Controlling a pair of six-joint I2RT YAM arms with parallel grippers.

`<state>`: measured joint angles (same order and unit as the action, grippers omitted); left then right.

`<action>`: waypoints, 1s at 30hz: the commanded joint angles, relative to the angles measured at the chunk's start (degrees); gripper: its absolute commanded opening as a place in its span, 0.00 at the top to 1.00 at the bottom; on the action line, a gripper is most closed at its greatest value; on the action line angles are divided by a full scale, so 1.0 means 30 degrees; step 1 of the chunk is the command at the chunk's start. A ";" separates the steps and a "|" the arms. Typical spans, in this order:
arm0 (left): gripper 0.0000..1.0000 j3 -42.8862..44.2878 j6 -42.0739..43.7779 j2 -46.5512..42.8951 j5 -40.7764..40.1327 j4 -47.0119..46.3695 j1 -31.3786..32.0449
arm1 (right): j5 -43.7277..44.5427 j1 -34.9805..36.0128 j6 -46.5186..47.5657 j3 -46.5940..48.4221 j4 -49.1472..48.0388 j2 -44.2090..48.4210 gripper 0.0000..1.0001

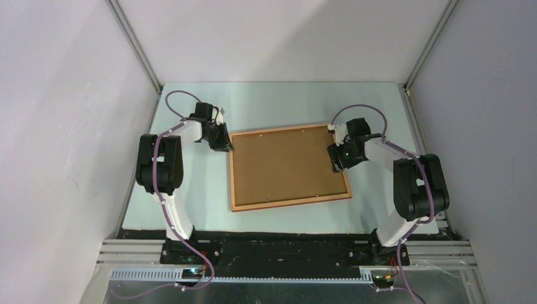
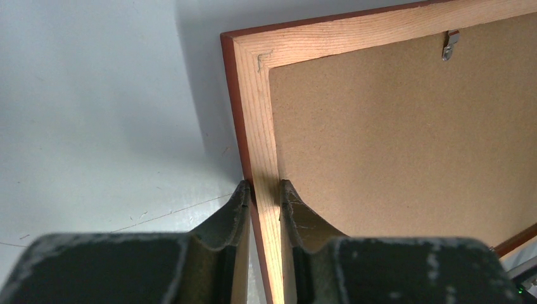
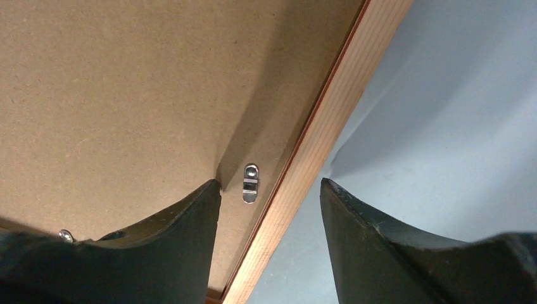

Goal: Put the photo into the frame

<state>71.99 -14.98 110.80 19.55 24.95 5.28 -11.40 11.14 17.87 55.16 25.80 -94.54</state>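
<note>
Frame (image 1: 291, 201) lies back-up near the middle of the pale worktop (image 1: 278, 104), between your two arms, turned slightly so its right end sits farther than square. It is thin orange-brown wood with pale bare wood on the back face.

A brown backing board (image 1: 288, 166) fills the opening, inside all four rails. Small metal clips sit along the rails; one shows near the far left corner (image 2: 450, 45) and another by the right rail (image 3: 251, 183), both resting on the board.

Your left tool (image 2: 263, 190) is at the left rail, toward its far end, and is clamped on it. One finger (image 2: 235, 212) presses the rail's outer edge. The other sits on the inner side, over the edge of the board. A dark shadow runs along the worktop just left of that rail; you cannot tell from these views whether the edge is raised.

Your right tool (image 3: 271, 187) is at the right rail, about midway along it. Its jaws stand apart and straddle the rail. The left finger's tip is over the board, just beside the clip, and the right finger is out over bare worktop. Neither finger visibly presses the rail.
</note>
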 commanded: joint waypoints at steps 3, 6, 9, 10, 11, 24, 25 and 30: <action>1.00 0.0288 0.0629 -0.0117 0.0272 0.0799 0.0079 | -0.0276 -0.0130 0.0284 0.0896 -0.0289 -0.0584 0.43; 1.00 0.0283 0.0629 -0.0089 0.0265 0.0823 0.0066 | -0.0294 -0.0135 0.0452 0.0997 -0.0115 -0.0665 0.48; 1.00 0.0289 0.0629 -0.0058 0.0249 0.0804 0.0059 | -0.0391 -0.0190 0.0599 0.1007 0.0155 -0.0590 0.50; 1.00 0.0299 0.0629 -0.0030 0.0265 0.0819 0.0073 | -0.0471 -0.0208 0.0648 0.0987 0.0326 -0.0557 0.50; 1.00 0.0295 0.0607 0.0004 0.0269 0.0822 0.0075 | -0.0518 -0.0258 0.0712 0.0983 0.0389 -0.0547 0.50; 1.00 0.0320 0.0600 -0.0018 0.0210 0.0824 0.0057 | -0.1024 -0.0539 0.1037 0.0989 0.1141 -0.0508 0.50; 1.00 0.0299 0.0600 -0.0034 0.0216 0.0817 0.0072 | -0.1047 -0.0544 0.1044 0.0982 0.1144 -0.0507 0.50; 1.00 0.0322 0.0591 -0.0014 0.0243 0.0820 0.0059 | -0.1086 -0.0577 0.0975 0.1005 0.0974 -0.0562 0.53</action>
<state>72.01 -14.98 110.80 19.55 24.97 5.28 -14.09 9.63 20.14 56.71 27.81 -95.85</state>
